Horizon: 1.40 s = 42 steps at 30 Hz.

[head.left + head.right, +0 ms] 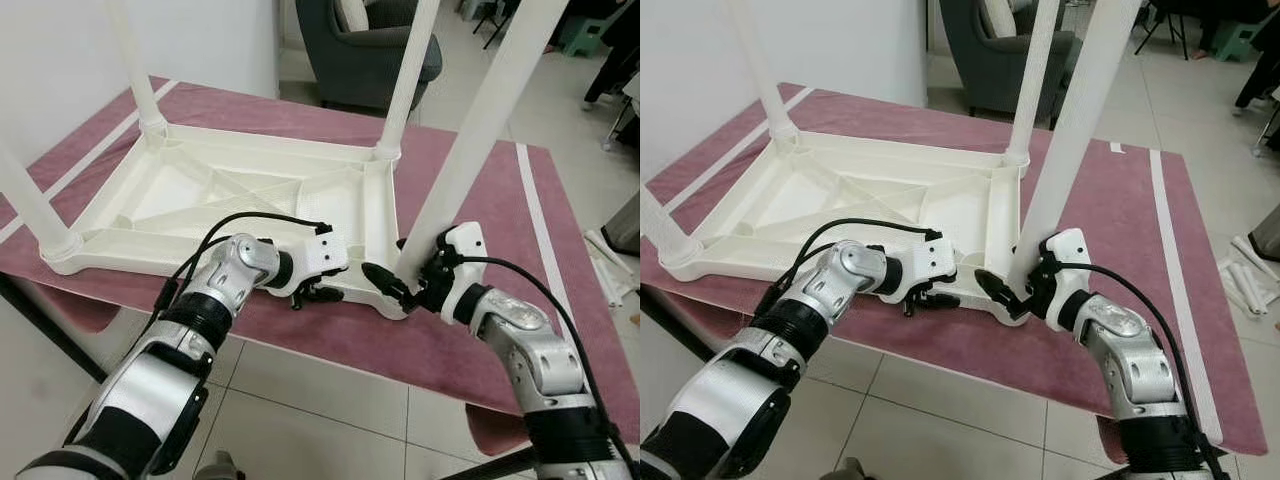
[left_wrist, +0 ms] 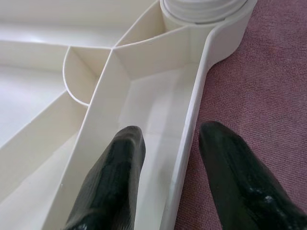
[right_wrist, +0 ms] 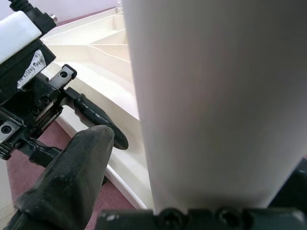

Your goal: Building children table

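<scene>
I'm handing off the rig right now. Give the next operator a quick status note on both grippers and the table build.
Left gripper: open, fingers astride the near rim of the upturned tabletop, one inside, one over the maroon cloth.
Right gripper: open around the base of the fourth leg, at the near right corner socket.
Done: three legs stand in their sockets: far left, far right, near left.
Left: the fourth leg leans, so whether it is seated cannot be told; finish it, then flip the table.
</scene>
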{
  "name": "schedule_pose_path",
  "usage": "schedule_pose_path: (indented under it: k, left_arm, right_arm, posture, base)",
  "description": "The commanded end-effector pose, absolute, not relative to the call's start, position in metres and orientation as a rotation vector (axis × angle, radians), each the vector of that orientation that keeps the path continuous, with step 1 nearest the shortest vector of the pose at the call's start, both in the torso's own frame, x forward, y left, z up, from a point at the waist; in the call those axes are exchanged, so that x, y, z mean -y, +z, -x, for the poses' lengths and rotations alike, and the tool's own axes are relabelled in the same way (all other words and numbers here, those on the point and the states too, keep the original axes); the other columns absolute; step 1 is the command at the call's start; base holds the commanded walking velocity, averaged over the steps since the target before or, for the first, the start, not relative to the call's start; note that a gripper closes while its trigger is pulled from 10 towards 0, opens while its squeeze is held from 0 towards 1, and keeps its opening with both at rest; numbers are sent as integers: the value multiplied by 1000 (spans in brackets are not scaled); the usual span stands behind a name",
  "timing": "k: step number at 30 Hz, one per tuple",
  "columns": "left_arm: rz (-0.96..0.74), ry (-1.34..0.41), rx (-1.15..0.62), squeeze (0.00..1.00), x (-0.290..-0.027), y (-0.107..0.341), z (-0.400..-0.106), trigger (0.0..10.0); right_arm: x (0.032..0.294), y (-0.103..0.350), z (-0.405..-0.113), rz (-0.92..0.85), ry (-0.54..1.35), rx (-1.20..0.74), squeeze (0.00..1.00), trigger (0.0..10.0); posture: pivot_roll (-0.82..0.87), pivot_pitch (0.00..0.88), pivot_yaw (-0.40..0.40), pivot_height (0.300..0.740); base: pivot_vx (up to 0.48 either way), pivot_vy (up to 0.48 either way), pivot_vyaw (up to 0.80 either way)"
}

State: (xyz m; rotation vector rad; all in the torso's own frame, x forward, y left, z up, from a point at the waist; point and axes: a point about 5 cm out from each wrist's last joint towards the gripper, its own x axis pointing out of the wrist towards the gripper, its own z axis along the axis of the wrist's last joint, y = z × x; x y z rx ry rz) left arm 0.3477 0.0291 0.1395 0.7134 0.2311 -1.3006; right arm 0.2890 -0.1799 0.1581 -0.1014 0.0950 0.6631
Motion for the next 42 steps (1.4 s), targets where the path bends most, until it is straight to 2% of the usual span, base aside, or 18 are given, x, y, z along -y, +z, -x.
schedule_pose_path:
  k: [1, 2, 3, 4, 5, 7, 8, 9, 21, 23, 29, 32, 34, 38, 40, 41, 42]
  left_arm:
    - [-732, -1081, -142, 0, -30, 143, -359, 10000]
    - [-746, -1089, -140, 0, -30, 143, -359, 9451]
    - [-746, -1089, -140, 0, -30, 143, -359, 9451]
    - [-757, -1106, -141, 0, -29, 142, -359, 8745]
    - [-781, -1143, -146, 0, -30, 140, -357, 5176]
    - [-788, -1145, -145, 0, -29, 139, -356, 5176]
    - [-801, -1148, -145, 0, -30, 138, -356, 4588]
    - [-821, -1158, -145, 0, -31, 136, -356, 0]
    - [-905, -1436, -130, 0, -52, 136, -343, 0]
    - [-922, -1568, -115, 0, -70, 142, -333, 0]
    - [-993, -1652, -72, 0, -94, 147, -321, 0]
    - [-1001, -1657, -67, 0, -95, 147, -320, 0]
    - [-1011, -1673, -59, 0, -97, 147, -317, 0]
    - [-1004, -1716, -47, 0, -98, 148, -307, 0]
    - [-995, -1718, -44, 0, -98, 148, -306, 0]
    - [-989, -1718, -43, 0, -98, 148, -306, 0]
    - [-982, -1717, -39, 0, -97, 148, -305, 0]
  right_arm:
    - [175, 154, -291, 109, 678, -111, 0, 10000]
    - [175, 154, -291, 109, 678, -109, 0, 10000]
    - [175, 154, -291, 109, 678, -109, 0, 10000]
    - [175, 154, -291, 111, 678, -106, 0, 10000]
    - [176, 155, -291, 113, 677, -101, 0, 10000]
    - [176, 155, -291, 114, 677, -99, 0, 10000]
    - [176, 155, -291, 115, 676, -97, 0, 10000]
    - [176, 157, -291, 119, 674, -92, 0, 10000]
    - [170, 166, -283, 174, 731, -58, 0, 10000]
    - [160, 165, -270, 198, 860, -89, 0, 10000]
    - [156, 153, -255, 226, 1004, -180, 0, 10000]
    - [157, 152, -255, 226, 1008, -187, 0, 10000]
    - [157, 151, -259, 215, 1003, -191, 0, 10000]
    - [140, 165, -273, 78, 1068, -126, 0, 10000]
    - [135, 171, -274, 42, 1106, -103, 0, 9647]
    - [132, 173, -273, 22, 1130, -93, 0, 1608]
    - [131, 174, -272, 11, 1160, -91, 0, 0]
  posture:
    - [80, 0, -1, 740]
    - [80, 0, 0, 740]
    - [80, 0, 0, 740]
    - [79, 0, 1, 740]
    - [78, 0, 2, 740]
    - [78, 0, 2, 740]
    - [76, 0, 3, 740]
    - [76, 0, 3, 740]
    - [80, 0, -1, 740]
    - [81, 0, -2, 740]
    - [92, 0, -16, 740]
    - [92, 0, -16, 740]
    - [103, 0, -30, 740]
    - [114, 1, -40, 740]
    - [115, 2, -42, 740]
    - [117, 3, -44, 740]
    - [119, 4, -46, 740]
  base:
    - [0, 0, 0]
    - [0, 0, 0]
    - [0, 0, 0]
    - [0, 0, 0]
    - [0, 0, 0]
    - [0, 0, 0]
    - [0, 0, 0]
    - [0, 0, 0]
    - [0, 0, 0]
    - [0, 0, 0]
    - [0, 0, 0]
    - [0, 0, 0]
    - [0, 0, 0]
    - [0, 0, 0]
    - [0, 0, 0]
    - [0, 0, 0]
    - [0, 0, 0]
